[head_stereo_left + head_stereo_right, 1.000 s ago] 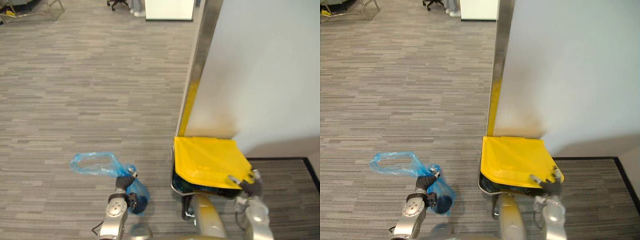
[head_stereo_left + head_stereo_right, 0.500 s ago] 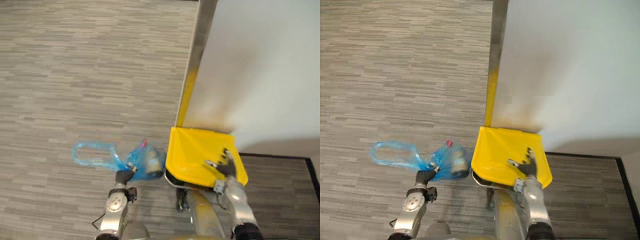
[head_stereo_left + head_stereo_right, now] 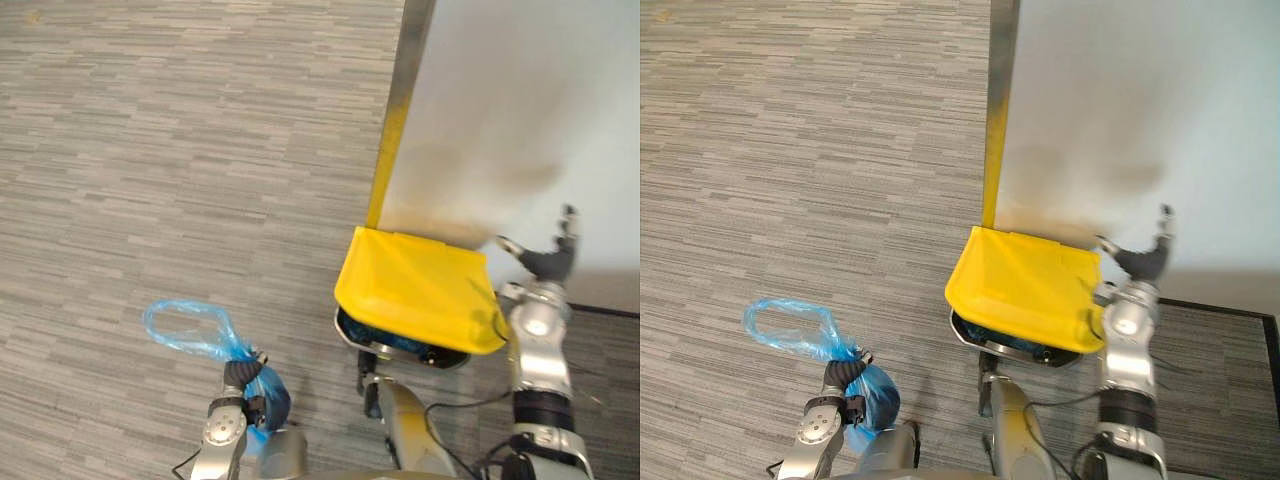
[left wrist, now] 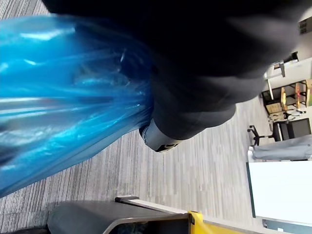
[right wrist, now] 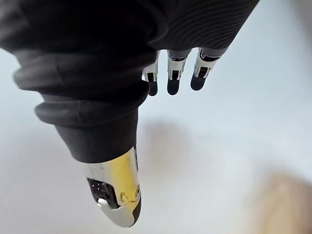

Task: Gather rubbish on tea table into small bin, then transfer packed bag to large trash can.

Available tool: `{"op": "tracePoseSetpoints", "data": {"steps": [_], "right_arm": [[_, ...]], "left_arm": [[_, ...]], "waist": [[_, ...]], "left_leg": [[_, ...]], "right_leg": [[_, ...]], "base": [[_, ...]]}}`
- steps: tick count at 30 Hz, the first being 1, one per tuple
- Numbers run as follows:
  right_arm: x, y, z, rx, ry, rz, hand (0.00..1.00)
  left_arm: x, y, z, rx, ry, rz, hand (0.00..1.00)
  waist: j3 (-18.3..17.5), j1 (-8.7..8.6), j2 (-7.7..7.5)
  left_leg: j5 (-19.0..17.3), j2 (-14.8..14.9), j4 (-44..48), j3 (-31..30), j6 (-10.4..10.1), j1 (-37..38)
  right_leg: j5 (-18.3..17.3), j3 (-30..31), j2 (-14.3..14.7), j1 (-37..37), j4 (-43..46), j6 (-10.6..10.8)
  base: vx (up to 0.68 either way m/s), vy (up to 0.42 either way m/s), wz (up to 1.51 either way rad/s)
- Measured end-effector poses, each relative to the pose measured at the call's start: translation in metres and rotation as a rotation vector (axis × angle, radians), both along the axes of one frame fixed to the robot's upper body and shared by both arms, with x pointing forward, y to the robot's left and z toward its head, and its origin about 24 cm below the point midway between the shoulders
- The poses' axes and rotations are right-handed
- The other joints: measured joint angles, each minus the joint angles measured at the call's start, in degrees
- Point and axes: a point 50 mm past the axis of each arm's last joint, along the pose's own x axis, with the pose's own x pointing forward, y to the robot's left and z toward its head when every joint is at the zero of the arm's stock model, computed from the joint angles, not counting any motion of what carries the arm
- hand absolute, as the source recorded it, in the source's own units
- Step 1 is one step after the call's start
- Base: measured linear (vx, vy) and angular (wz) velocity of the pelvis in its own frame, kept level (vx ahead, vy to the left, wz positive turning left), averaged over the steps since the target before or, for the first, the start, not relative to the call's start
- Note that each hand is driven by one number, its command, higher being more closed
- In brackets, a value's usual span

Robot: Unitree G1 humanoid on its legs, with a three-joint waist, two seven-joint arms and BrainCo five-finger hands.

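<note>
At the lower left of the left eye view, the blue bag was gripped at its neck by the left hand, near the large trash can with its yellow lid. The right hand was held open beside the lid, against the white wall. Through the left wrist view, the bag was shown bunched against the hand. Through the right wrist view, straight fingers were shown, nothing grasped.
</note>
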Motion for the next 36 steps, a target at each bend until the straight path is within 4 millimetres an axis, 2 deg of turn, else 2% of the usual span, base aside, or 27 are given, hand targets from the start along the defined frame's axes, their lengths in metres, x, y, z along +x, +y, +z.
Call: {"op": "tracePoseSetpoints", "data": {"steps": [3,4,6,7,9,11,14,15,16,17,18,19,20,21,22,23,27,28,30,31,33,34,36], "right_arm": [[-0.025,-0.022,-0.013,-0.011,0.057,-0.123,0.0],[-0.04,-0.029,-0.025,-0.012,0.109,-0.17,0.0],[-0.053,-0.035,-0.039,0.0,0.172,-0.198,0.0],[-0.068,-0.037,-0.062,0.043,0.273,-0.208,0.0],[-0.076,-0.034,-0.082,0.1,0.346,-0.198,0.0],[-0.087,-0.022,-0.12,0.244,0.49,-0.159,0.0],[-0.087,0.001,-0.145,0.338,0.588,-0.057,0.0],[-0.08,0.017,-0.15,0.35,0.619,0.024,0.0],[-0.076,0.025,-0.152,0.351,0.629,0.066,0.0],[-0.069,0.039,-0.154,0.344,0.648,0.141,0.0],[-0.052,0.056,-0.153,0.346,0.644,0.22,0.0],[-0.042,0.064,-0.15,0.342,0.63,0.254,0.0],[-0.02,0.079,-0.137,0.318,0.582,0.324,0.0],[0.001,0.088,-0.12,0.274,0.52,0.379,0.0],[0.006,0.089,-0.114,0.262,0.493,0.388,0.0],[0.022,0.092,-0.099,0.243,0.443,0.41,0.0],[0.066,0.1,-0.044,0.167,0.276,0.46,0.0],[0.069,0.099,-0.039,0.165,0.259,0.457,0.0],[0.077,0.093,-0.016,0.138,0.181,0.454,0.0],[0.081,0.092,-0.003,0.133,0.135,0.46,0.0],[0.083,0.094,0.007,0.109,0.095,0.481,0.0],[0.087,0.099,0.019,0.111,0.052,0.514,0.0],[0.091,0.106,0.028,0.105,0.022,0.554,0.0]], "left_arm": [[0.0,-0.004,0.0,0.002,-0.001,-0.02,1.0],[0.001,-0.004,0.001,0.01,-0.003,-0.024,1.0],[0.002,-0.003,0.002,0.011,-0.008,-0.025,1.0],[0.003,-0.003,0.004,0.013,-0.019,-0.026,1.0],[0.005,-0.002,0.007,0.016,-0.031,-0.028,1.0],[0.009,-0.001,0.012,0.022,-0.059,-0.033,1.0],[0.011,0.001,0.014,0.029,-0.068,-0.037,1.0],[0.014,0.0,0.016,0.026,-0.079,-0.039,1.0],[0.015,0.0,0.017,0.025,-0.082,-0.039,1.0],[0.019,0.001,0.019,0.031,-0.091,-0.038,1.0],[0.023,0.0,0.021,0.023,-0.102,-0.027,1.0],[0.025,0.0,0.022,0.022,-0.109,-0.032,1.0],[0.029,-0.003,0.023,0.018,-0.116,-0.039,1.0],[0.034,-0.007,0.027,0.006,-0.136,-0.039,1.0],[0.035,-0.008,0.028,0.005,-0.141,-0.045,1.0],[0.043,-0.009,0.033,0.004,-0.166,-0.042,1.0],[0.045,-0.01,0.038,-0.006,-0.188,-0.044,1.0],[0.046,-0.011,0.038,-0.007,-0.189,-0.048,1.0],[0.048,-0.014,0.043,-0.009,-0.215,-0.063,1.0],[0.05,-0.017,0.05,-0.025,-0.247,-0.073,1.0],[0.051,-0.019,0.056,-0.03,-0.276,-0.086,1.0],[0.054,-0.021,0.064,-0.043,-0.315,-0.098,1.0],[0.056,-0.025,0.074,-0.057,-0.365,-0.121,1.0]], "waist": [[0.02,-0.89,-0.05],[0.04,-1.39,-0.05],[0.06,-1.64,-0.09],[0.26,-1.87,-0.42],[0.51,-2.12,-0.83],[0.81,-2.37,-1.26],[0.83,-2.54,-1.29],[0.92,-2.16,-0.97],[1.09,-1.9,-0.92],[1.53,-2.71,-2.23],[1.69,-2.63,-1.94],[1.77,-2.6,-2.07],[2.02,-1.98,-2.17],[2.97,-1.13,-0.99],[3.37,-2.03,-1.4],[5.12,-1.48,-0.9],[7.39,-0.72,-0.73],[7.43,-0.43,-0.7],[8.28,0.22,-0.68],[8.65,0.25,-0.63],[8.67,0.22,-0.6],[8.66,0.25,-0.61],[8.65,0.2,-0.63]], "left_leg": [[0.12,1.07,-0.89,-0.02,-0.2,1.24],[0.21,1.32,-1.45,0.14,-0.33,1.82],[0.27,1.69,-1.44,0.71,-0.45,2.09],[0.14,1.81,-1.45,0.88,-0.24,2.73],[0.11,1.87,-1.44,0.84,-0.26,3.03],[0.1,2.91,-1.88,0.64,-0.28,2.97],[0.14,3.71,-4.68,0.61,-0.32,3.01],[0.21,4.86,-6.82,0.32,-0.44,3.17],[0.7,5.22,-7.49,0.43,-1.37,3.22],[1.87,4.64,-6.6,-0.14,-4.57,3.72],[1.08,4.48,-1.05,-0.72,-6.57,1.17],[0.59,3.56,2.51,-0.78,-7.13,-0.45],[0.28,1.29,7.77,-0.75,-6.61,-2.31],[0.16,0.73,9.68,0.45,-5.7,-2.41],[-0.75,-0.26,9.37,1.39,-4.9,-1.85],[-2.19,0.94,9.03,1.48,-5.06,-1.69],[-2.62,0.97,8.92,1.02,-4.3,-2.56],[-2.62,0.96,8.87,0.98,-4.3,-2.59],[-2.57,0.84,7.69,1.16,-3.97,-2.24],[-2.7,0.82,7.04,1.11,-2.97,-2.17],[-2.46,0.76,6.47,0.94,-2.2,-2.18],[-2.14,0.76,5.6,0.87,-1.64,-2.03],[-2.09,0.8,4.64,0.73,-1.59,-1.92]], "right_leg": [[-0.63,-0.51,0.93,-0.01,1.37,-0.89],[-1.2,-0.67,1.04,-0.05,2.21,-1.54],[-1.77,-0.88,1.04,-0.1,3.12,-1.86],[-2.49,-0.9,0.98,-0.06,4.37,-1.56],[-2.87,-0.92,0.9,-0.08,5.1,-1.67],[-2.96,-1.38,1.04,-0.24,5.24,-1.75],[-3.41,-2.45,1.06,-0.89,4.53,-1.6],[-4.4,-3.94,1.05,-1.77,5.69,-0.06],[-5.14,-2.78,0.89,-3.44,9.55,-0.89],[-7.2,0.83,0.98,-3.92,12.83,-4.8],[-7.69,-0.71,1.37,-3.96,12.04,-4.79],[-7.46,-1.37,1.32,-3.83,11.0,-4.47],[-7.52,-3.15,1.14,-3.41,8.29,-1.13],[-7.87,-1.13,0.78,-5.8,16.75,-3.4],[-8.65,1.8,-0.95,-4.44,15.79,-2.08],[-8.73,0.85,-0.24,-4.71,16.29,-2.87],[-5.79,-1.33,-0.09,-4.57,12.24,-1.9],[-5.5,-1.39,-0.12,-4.47,11.85,-1.63],[-3.79,-1.65,-0.32,-3.37,10.37,-1.27],[-2.57,-2.01,-0.6,-2.26,8.56,-0.36],[-1.55,-2.21,-0.63,-1.55,6.89,-0.29],[-0.62,-2.43,-0.6,-0.89,5.17,-0.43],[-0.15,-2.68,-0.52,-0.56,3.86,-0.45]], "base": [[0.08,-0.08,-0.07],[0.07,-0.081,0.01],[0.03,-0.057,0.01],[0.01,-0.035,0.01],[-0.02,-0.047,0.03],[-0.04,-0.098,0.07],[-0.03,-0.115,0.1],[0.01,-0.168,0.07],[0.04,-0.183,0.36],[0.06,-0.211,0.38],[0.03,-0.151,0.38],[-0.01,-0.112,-0.09],[-0.02,-0.054,-0.29],[0.0,0.0,0.0],[0.05,0.003,0.2],[0.01,-0.021,0.38],[-0.08,-0.01,0.0],[-0.08,0.042,-0.15],[-0.11,0.055,-0.02],[-0.16,0.07,0.1],[-0.12,0.041,0.11],[-0.07,0.009,0.07],[-0.04,-0.01,0.01]]}}
